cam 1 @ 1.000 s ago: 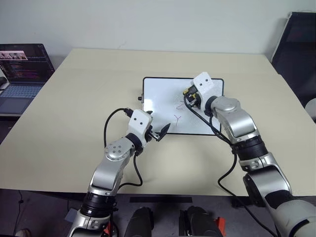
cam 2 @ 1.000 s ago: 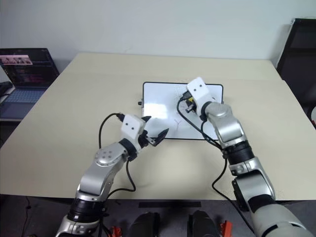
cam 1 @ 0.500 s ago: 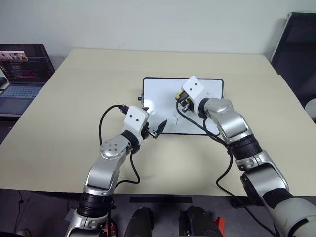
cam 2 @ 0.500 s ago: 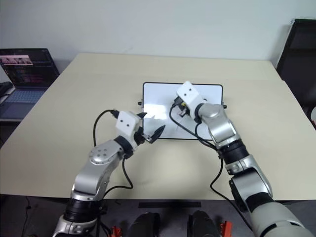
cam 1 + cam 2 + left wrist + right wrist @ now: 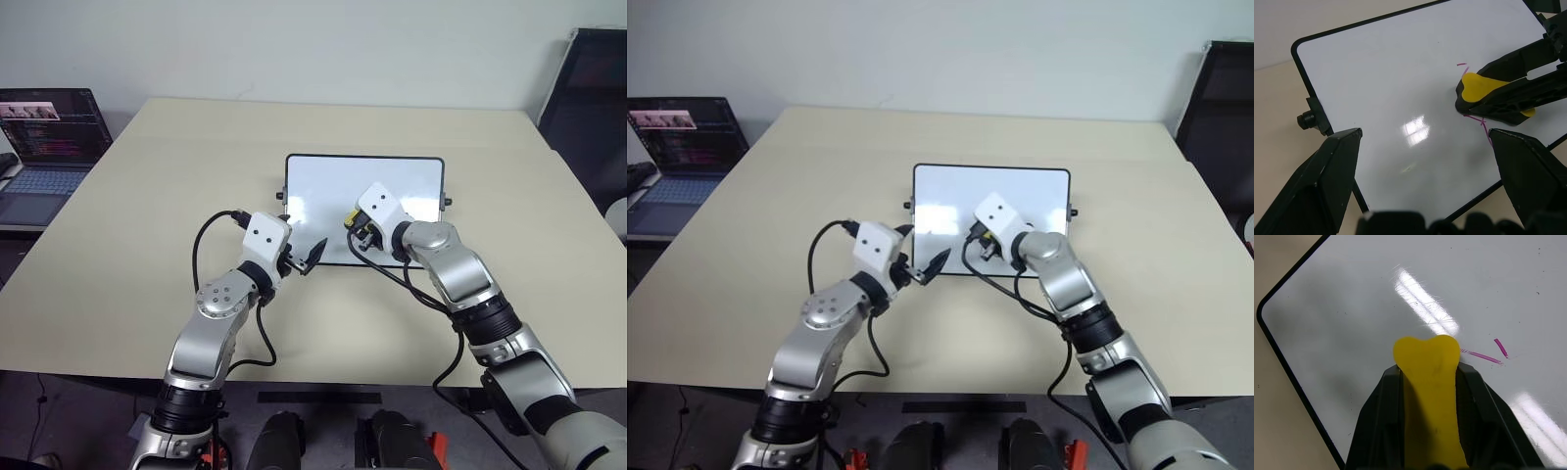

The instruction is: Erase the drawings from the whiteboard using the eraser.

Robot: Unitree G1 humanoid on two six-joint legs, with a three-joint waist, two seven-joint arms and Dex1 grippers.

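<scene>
Eraser: the yellow eraser (image 5: 1429,396) with a black side sits pinched between the right gripper's (image 5: 355,223) two black fingers (image 5: 1380,426), its rounded yellow end sticking out past them and down on the board's surface near the middle.
Drawings: short red strokes (image 5: 1484,356) remain just beside the eraser's tip; from the left wrist, a small red dash above the eraser and a crossed mark (image 5: 1480,121) below it.
Whiteboard: a glossy white whiteboard (image 5: 333,186) with a thin black frame lies flat near the middle of the table, a small black knob (image 5: 1307,119) on its short side; most of the surface looks clean, with lamp glare on it.
Left gripper: the left gripper (image 5: 306,257) hangs at the board's front left corner, fingers (image 5: 1317,183) spread wide with nothing between them.
Table: a pale beige table (image 5: 147,206) carries the board.
Laptop: an open laptop (image 5: 44,137) with a lit screen stands off the table's far left side.
Right side: a dark chair-like shape (image 5: 588,88); I cannot tell what it is.
</scene>
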